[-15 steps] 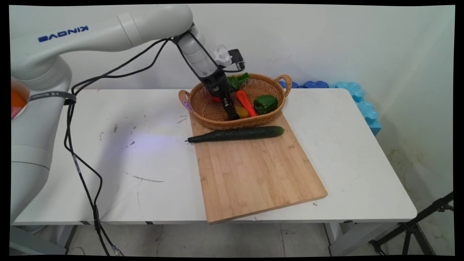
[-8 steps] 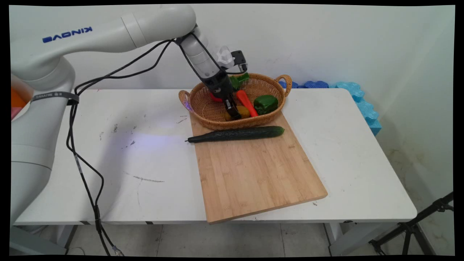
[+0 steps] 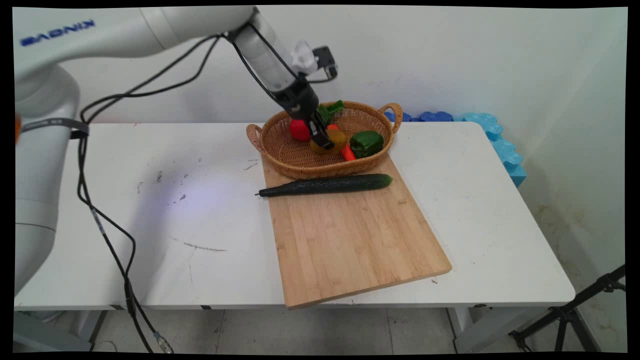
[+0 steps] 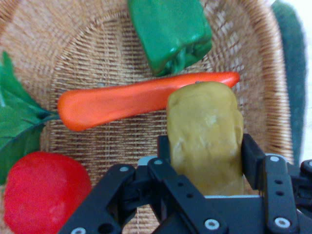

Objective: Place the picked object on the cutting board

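Note:
My gripper is shut on a yellow-brown potato and holds it a little above the floor of the wicker basket. Below it in the basket lie an orange carrot with green leaves, a green bell pepper and a red tomato. The potato hides part of the carrot in both views.
The basket stands on the far end of a wooden cutting board. A long dark cucumber lies across the board just in front of the basket. Blue foam blocks line the table's far right edge.
The gripper has risen from the basket floor with the potato in it, uncovering the tomato. The arm has lifted up and back a little.

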{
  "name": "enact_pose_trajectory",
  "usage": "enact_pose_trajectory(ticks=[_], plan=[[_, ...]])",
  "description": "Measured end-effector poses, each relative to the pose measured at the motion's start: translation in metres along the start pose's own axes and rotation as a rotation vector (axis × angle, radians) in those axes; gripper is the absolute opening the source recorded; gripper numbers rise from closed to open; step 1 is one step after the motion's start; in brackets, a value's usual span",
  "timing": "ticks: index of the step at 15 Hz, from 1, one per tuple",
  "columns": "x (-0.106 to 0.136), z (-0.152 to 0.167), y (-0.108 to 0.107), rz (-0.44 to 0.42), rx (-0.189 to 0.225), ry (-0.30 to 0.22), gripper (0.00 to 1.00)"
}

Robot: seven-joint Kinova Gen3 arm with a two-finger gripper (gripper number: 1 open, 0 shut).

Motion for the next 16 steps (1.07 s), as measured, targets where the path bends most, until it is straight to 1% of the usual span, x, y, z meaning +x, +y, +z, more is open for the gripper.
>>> enact_pose_trajectory(ticks=[2, 4, 7, 9, 10, 13, 16], plan=[[0.004, -0.032, 0.011, -0.015, 0.010, 0.032, 0.00], [0.006, -0.054, 0.021, -0.032, 0.007, 0.056, 0.00], [0.007, -0.085, 0.043, -0.062, -0.015, 0.090, 0.00], [0.008, -0.099, 0.057, -0.076, -0.034, 0.108, 0.00], [0.008, -0.103, 0.064, -0.081, -0.041, 0.115, 0.00], [0.009, -0.114, 0.093, -0.100, -0.072, 0.137, 0.00], [0.008, -0.109, 0.115, -0.116, -0.091, 0.141, 0.00]])
